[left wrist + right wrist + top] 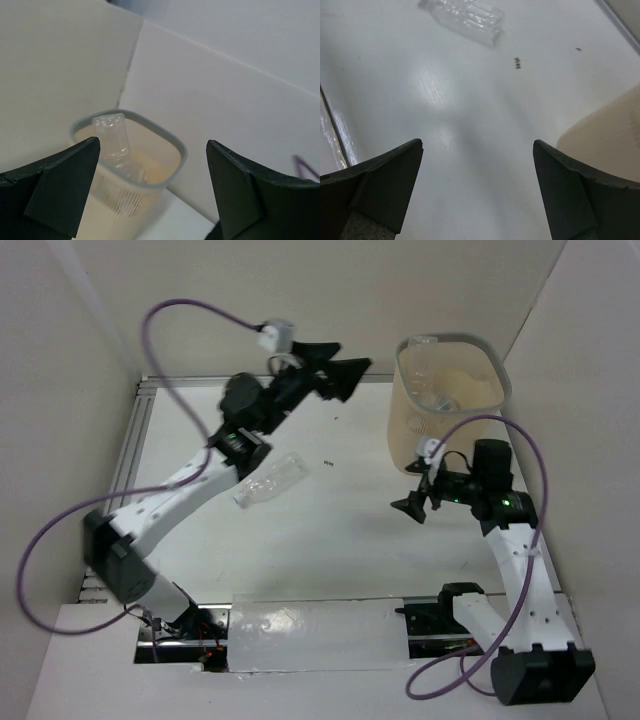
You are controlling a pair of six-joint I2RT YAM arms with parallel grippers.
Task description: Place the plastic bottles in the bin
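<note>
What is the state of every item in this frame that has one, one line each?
Tall beige perforated plastic bin with grey rim: upright, bottles inside.
Clear crinkly plastic bottle: in the bin, standing on end, top above the rim.
Second clear plastic bottle: lying on its side, outside the bin, untouched.
Left tool: open, empty.
Right tool: open, empty.

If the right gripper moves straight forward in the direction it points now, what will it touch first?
Probably the bare table, since the open right gripper tilts down toward it. The plastic bottle lies farther ahead, so it would come later, if at all. Depth is unclear.
</note>
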